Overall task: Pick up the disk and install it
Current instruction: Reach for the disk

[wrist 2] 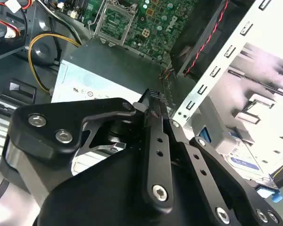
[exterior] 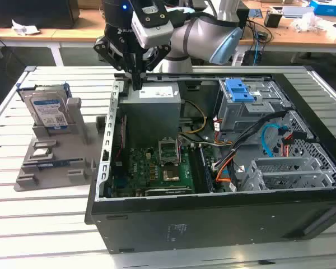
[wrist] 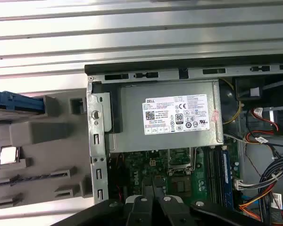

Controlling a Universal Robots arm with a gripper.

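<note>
The disk, silver with a white-and-blue label and a blue frame, stands upright in a grey holder at the exterior view's left, outside the computer case. Its blue edge shows in the first wrist view, and its label in the second wrist view. My gripper hangs over the case's rear-left corner, just above the grey power supply box, well apart from the disk. The fingers are pressed together with nothing between them, which the gripper in the second wrist view confirms.
The open black computer case lies on a slatted white table, with motherboard and cables inside. A bare blue bracket sits on the drive cage at the far right. Desks with clutter stand behind.
</note>
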